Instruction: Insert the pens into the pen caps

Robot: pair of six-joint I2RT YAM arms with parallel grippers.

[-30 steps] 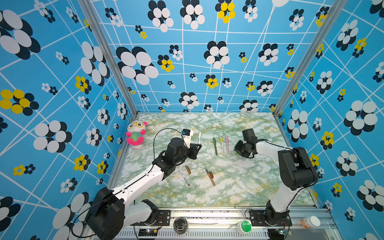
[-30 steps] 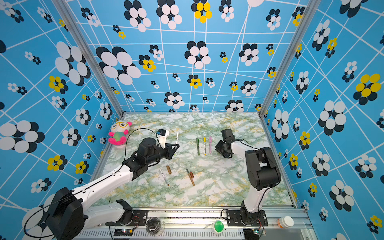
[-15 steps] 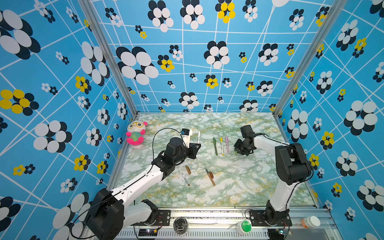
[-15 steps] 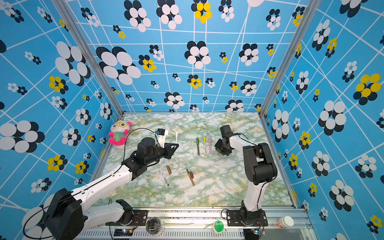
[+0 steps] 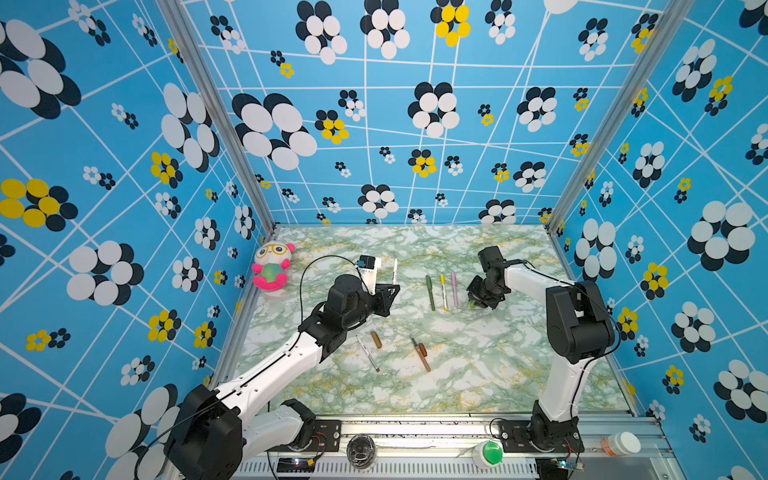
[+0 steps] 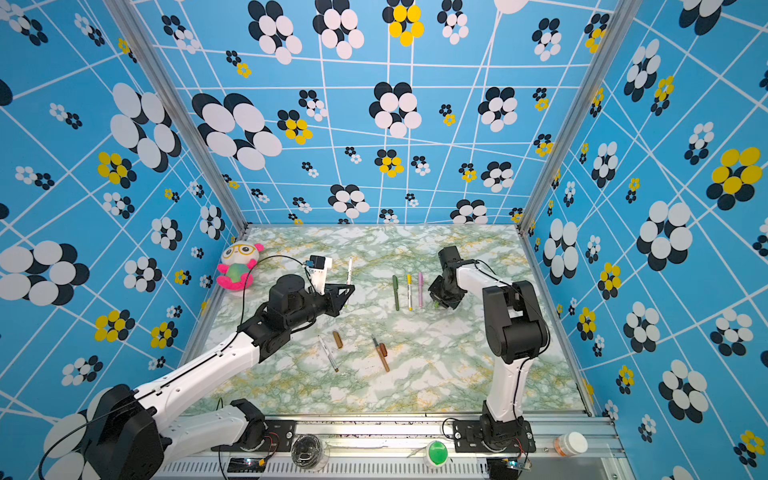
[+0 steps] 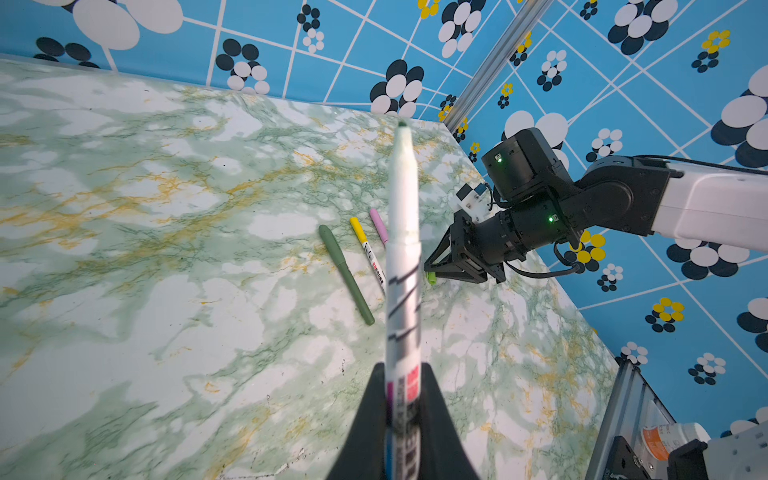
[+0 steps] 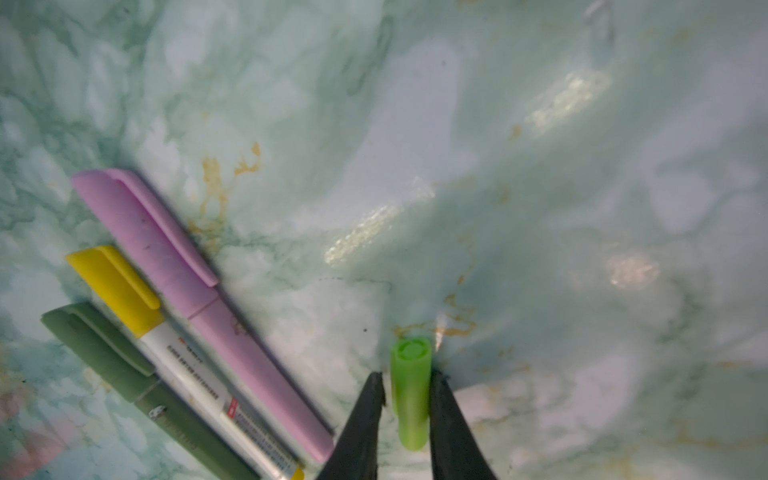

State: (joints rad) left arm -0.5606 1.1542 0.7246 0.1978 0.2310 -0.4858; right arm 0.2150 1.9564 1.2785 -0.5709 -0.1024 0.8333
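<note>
My left gripper (image 7: 401,374) is shut on a white pen (image 7: 402,232) and holds it off the table, bare tip pointing away; both top views show that pen (image 5: 394,270). My right gripper (image 8: 407,378) is down at the table, astride a lime green pen cap (image 8: 410,399) that lies flat. One finger (image 8: 440,399) touches it and a thin gap shows at the other. Beside it lie three capped pens: dark green (image 5: 430,293), yellow-capped white (image 5: 444,293) and pink (image 5: 454,289). Nearer the front lie a white pen (image 5: 368,353), a brown cap (image 5: 376,339), a brown pen (image 5: 420,354) and a reddish-brown cap (image 5: 423,349).
A plush toy (image 5: 272,266) sits at the table's back left corner. Patterned blue walls close in the back and both sides. On the front rail are a white tub with a green lid (image 5: 490,453) and a small white bottle (image 5: 621,444).
My right gripper has turned a little at the lime green cap and its jaws have narrowed around it. The left arm with the white pen has hardly moved.
</note>
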